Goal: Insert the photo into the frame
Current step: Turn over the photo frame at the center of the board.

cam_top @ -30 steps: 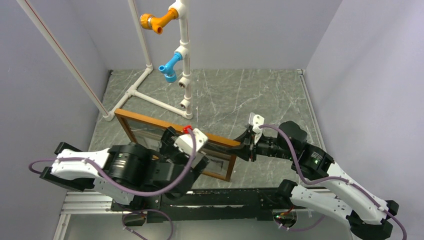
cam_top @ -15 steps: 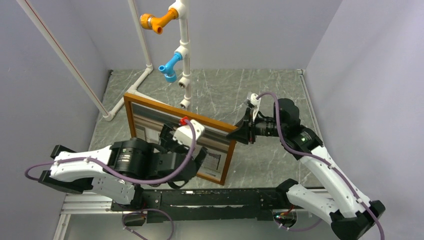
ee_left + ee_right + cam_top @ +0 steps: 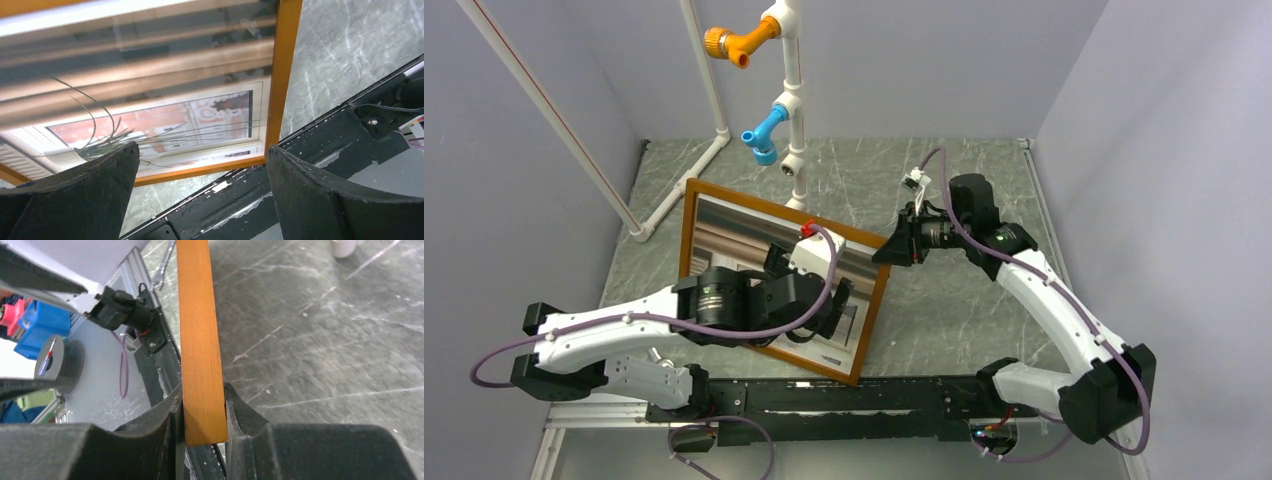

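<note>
The right gripper (image 3: 202, 412) pinches 1 edge of the wooden frame (image 3: 200, 315), which stands tilted up off the marbled table (image 3: 964, 180). The photo (image 3: 165, 120) shows inside its border. The left gripper (image 3: 202, 152) hangs wide before it, holding nothing.

Top view: cannot see lower middle of frame (image 3: 729, 228) behind left arm (image 3: 724, 300); cannot resolve fingertips of right end effector (image 3: 882, 250) at frame corner.
Left wrist view: loses frame past top and left edges; cannot see plant's base in photo (image 3: 150, 120), hidden behind finger (image 3: 85, 190) of left end effector (image 3: 202, 150).
Right wrist view: loses frame rail past top edge; cannot identify blurred clutter (image 3: 45, 325) beyond desk (image 3: 325, 340).
</note>
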You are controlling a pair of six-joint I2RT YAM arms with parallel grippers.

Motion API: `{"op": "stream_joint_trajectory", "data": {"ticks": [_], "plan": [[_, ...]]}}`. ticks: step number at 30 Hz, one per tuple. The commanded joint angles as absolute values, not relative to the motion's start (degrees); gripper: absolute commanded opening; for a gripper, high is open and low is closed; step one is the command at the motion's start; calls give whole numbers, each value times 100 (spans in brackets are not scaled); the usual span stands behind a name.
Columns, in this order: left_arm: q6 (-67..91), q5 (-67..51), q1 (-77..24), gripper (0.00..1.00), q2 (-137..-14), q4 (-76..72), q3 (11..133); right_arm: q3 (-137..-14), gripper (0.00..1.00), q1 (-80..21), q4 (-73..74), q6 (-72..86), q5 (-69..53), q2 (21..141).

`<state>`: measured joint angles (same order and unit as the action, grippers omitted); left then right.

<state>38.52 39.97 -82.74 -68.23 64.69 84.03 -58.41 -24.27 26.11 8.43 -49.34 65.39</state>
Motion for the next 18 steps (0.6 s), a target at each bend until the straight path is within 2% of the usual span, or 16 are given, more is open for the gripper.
{"op": "stream_joint_trajectory", "data": {"ticks": [1, 11, 18], "plan": [[3685, 3388, -7908, 99, -6881, 5883, 8112, -5693, 0, -2549, 4027, 689, -3222, 7173], [3656, 2725, -7156, 99, -6776, 5110, 7168, -5741, 0, -2549, 3812, 674, -1898, 8041], [3648, 2562, -6890, 99, -6813, 4975, 6871, -5871, 0, -2547, 3587, 471, -1404, 8672]]}}
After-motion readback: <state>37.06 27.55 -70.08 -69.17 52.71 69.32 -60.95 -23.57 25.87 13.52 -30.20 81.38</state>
